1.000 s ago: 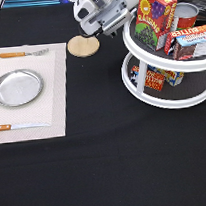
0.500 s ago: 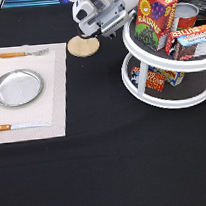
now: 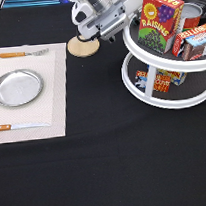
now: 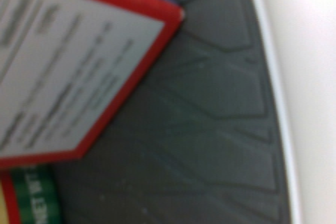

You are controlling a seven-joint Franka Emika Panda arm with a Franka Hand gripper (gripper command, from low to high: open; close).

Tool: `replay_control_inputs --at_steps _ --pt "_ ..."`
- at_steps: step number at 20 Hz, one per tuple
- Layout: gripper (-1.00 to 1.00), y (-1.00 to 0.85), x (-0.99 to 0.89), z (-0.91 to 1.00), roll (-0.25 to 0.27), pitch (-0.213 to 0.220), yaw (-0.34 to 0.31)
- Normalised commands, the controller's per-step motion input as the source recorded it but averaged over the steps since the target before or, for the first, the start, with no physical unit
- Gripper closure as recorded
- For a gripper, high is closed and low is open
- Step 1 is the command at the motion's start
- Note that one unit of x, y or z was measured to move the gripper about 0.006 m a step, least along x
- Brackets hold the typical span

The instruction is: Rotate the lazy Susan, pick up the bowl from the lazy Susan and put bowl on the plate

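Staged tabletop in a robot lab, dressed as a dining or kitchen setup. Black cloth covers the table (image 3: 110, 160). At the frame's left, a pale placemat (image 3: 27, 92) holds a place setting: silver plate (image 3: 17, 88), fork (image 3: 24, 53) above it, knife (image 3: 20, 126) below. At right, a white two-tier lazy Susan (image 3: 163, 98) is stocked like a pantry (raisins box (image 3: 159, 20), other packaged groceries). A robot arm (image 3: 104, 13) at top centre gives away the lab; wooden coaster (image 3: 83, 46) beside it.
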Motion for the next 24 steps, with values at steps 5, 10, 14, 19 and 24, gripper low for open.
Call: replay_control_inputs --at_steps 5,10,14,19,24 --pt "-1.00 -0.03 0.73 0.00 0.034 0.000 0.006" --pt "-1.00 -0.05 0.73 0.00 0.059 0.000 0.063" --pt "-1.00 -0.08 0.61 0.00 0.068 0.000 0.099" --pt "-1.00 -0.08 0.24 0.09 0.035 0.000 0.087" --pt "-1.00 -0.01 -0.07 0.59 -0.014 -0.003 0.116"
